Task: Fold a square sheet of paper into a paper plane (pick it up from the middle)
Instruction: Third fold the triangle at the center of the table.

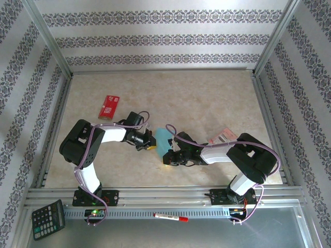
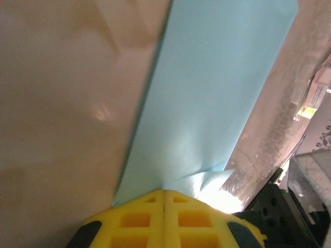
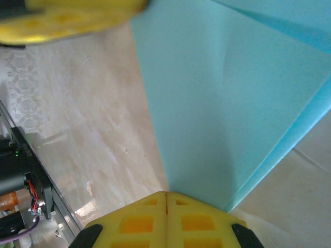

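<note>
Two grips are sharing the work: the left gripper (image 1: pixel 147 140) is clamping one edge of the square sheet of paper (image 1: pixel 163 138) and the right gripper (image 1: pixel 170 155) its near tip. They are holding it mid-table (image 1: pixel 207 98), seemingly to keep doubled layers aligned for creasing.

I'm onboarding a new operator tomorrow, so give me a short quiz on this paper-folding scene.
1. True or false: the left end effector and the right end effector are both shut on the square sheet of paper.
2. Where does the red packet lie? A) flat on the surface beyond the left arm; B) under the paper; C) in the right end effector.
3. What dark keyed device lies near-left of the left arm's base?
Key: 1 true; 2 A; 3 the calculator.
</note>
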Robot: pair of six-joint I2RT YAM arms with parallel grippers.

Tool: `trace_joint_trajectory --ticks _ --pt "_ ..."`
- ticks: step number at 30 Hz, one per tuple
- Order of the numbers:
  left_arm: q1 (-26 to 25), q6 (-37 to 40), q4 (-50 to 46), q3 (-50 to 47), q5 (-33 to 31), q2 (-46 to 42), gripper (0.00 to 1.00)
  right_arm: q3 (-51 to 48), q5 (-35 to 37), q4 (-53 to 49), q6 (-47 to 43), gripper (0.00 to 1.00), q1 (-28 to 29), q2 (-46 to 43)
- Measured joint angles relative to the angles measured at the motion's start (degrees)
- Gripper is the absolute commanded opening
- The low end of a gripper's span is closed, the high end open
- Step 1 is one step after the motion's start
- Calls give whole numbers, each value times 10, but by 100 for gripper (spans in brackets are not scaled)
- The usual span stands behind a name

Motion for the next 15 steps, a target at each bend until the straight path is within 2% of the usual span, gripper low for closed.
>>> trace_joint_trajectory --ticks 9,15 --pt "36 10 -2 19 12 17 2 0 5 -7 0 0 0 -5" --pt "78 13 2 21 -16 2 25 -5 4 -43 -10 0 0 -29"
